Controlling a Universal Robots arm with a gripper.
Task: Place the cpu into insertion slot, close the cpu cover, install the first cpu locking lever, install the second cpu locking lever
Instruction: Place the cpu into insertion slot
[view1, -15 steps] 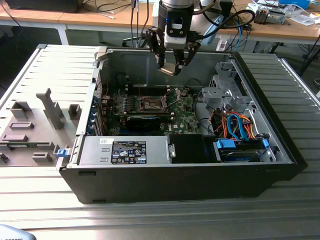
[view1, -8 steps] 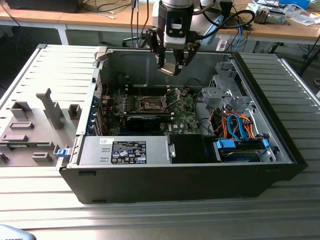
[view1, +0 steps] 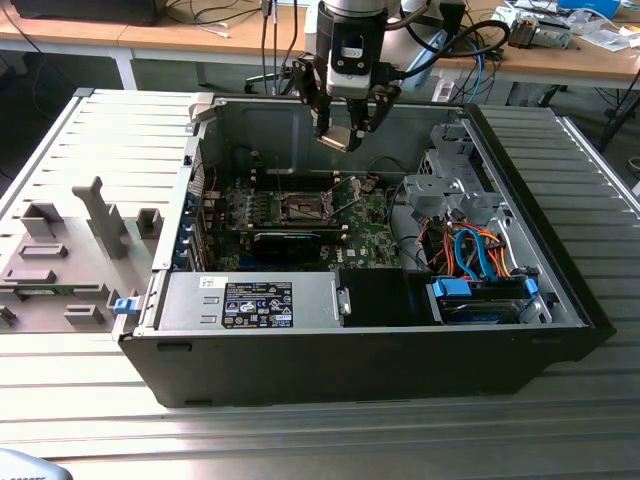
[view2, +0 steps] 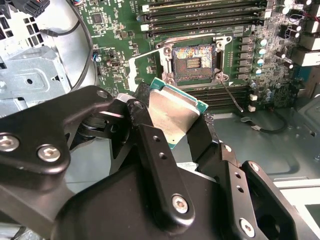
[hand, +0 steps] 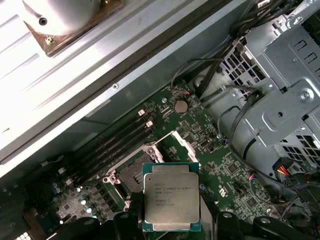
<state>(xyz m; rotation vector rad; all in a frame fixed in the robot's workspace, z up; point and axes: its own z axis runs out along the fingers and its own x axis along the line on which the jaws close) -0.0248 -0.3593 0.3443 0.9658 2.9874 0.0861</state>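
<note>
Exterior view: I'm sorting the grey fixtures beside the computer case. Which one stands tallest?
The cross-shaped post, on the grey tray at the exterior view's left; the blocks around it are all low and squat.

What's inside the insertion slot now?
Nothing seated: the insertion slot shows bare contacts in the second wrist view. The cpu, clamped in the gripper, hides part of it in the first wrist view.

Ribbed grey metal counter (view1: 330, 440).
Bears one open black computer case (view1: 330, 365); one grey fixture plate (view1: 60, 270) with upright blocks, just beside the case on the exterior view's left.
</note>
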